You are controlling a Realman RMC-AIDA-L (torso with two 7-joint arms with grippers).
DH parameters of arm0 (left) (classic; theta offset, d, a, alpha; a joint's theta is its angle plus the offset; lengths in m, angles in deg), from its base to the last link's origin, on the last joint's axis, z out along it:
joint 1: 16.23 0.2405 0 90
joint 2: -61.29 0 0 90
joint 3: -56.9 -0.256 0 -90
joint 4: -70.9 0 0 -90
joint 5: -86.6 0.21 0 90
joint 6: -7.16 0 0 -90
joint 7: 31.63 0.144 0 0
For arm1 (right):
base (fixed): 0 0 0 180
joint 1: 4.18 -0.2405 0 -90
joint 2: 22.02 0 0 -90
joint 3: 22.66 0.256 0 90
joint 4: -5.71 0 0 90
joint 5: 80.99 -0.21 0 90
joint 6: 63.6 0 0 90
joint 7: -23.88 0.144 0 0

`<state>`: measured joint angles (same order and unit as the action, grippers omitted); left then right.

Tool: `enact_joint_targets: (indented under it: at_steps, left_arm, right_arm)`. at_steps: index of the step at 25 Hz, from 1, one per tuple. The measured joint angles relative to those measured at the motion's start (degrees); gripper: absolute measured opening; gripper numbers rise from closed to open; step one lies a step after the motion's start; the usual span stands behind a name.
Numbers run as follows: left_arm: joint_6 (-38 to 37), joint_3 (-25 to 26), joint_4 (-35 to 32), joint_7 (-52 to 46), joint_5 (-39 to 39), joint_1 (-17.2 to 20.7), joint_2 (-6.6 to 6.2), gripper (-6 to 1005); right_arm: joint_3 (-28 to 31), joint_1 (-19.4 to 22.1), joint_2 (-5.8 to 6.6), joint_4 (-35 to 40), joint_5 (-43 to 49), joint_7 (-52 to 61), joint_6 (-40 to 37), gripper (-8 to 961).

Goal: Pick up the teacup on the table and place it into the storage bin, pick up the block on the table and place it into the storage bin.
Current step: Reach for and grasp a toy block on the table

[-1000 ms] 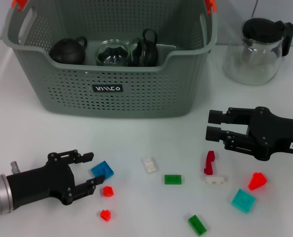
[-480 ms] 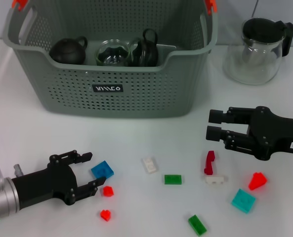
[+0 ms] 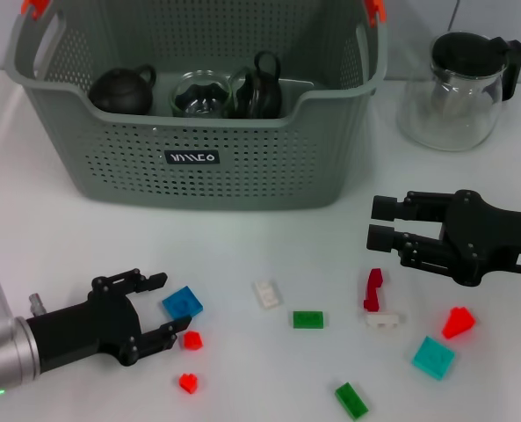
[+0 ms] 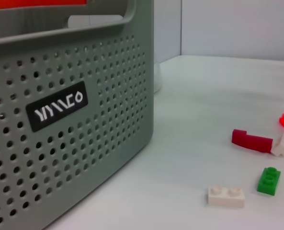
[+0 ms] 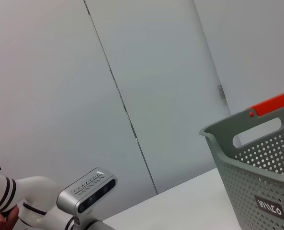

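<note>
Two arms out | step: block pick, judged | left gripper [image 3: 146,309] fingers apart near table's front-left corner, beside small blue plastic block [image 3: 182,302] | right gripper [image 3: 382,222] apart, idle right | grey-green perforated plastic storage bin [image 3: 242,163] at back edge | next: close on block.

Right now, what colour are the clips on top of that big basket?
Orange clips on the grey-green basket; head view shows them best.

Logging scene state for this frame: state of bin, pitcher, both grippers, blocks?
storage bin: upright, holds a black teapot, a glass cup and a black cup.
glass pitcher: upright, black lid on, looks empty.
left gripper: open, low over the table beside the blue block.
right gripper: open, empty, above the dark red block.
loose blocks: all on the table.
</note>
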<state>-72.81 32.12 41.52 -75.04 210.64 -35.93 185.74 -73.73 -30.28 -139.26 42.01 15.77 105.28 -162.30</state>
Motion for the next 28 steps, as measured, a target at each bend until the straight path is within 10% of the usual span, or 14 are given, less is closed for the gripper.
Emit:
enact_joint_targets:
  at_steps: [28]
  left_arm:
    - [2.3, 0.2, 1.4, 0.5, 0.0, -0.9, -0.09, 664]
  right_arm:
    - [0.0, 0.3, 0.18, 0.0, 0.0, 0.1, -0.1, 494]
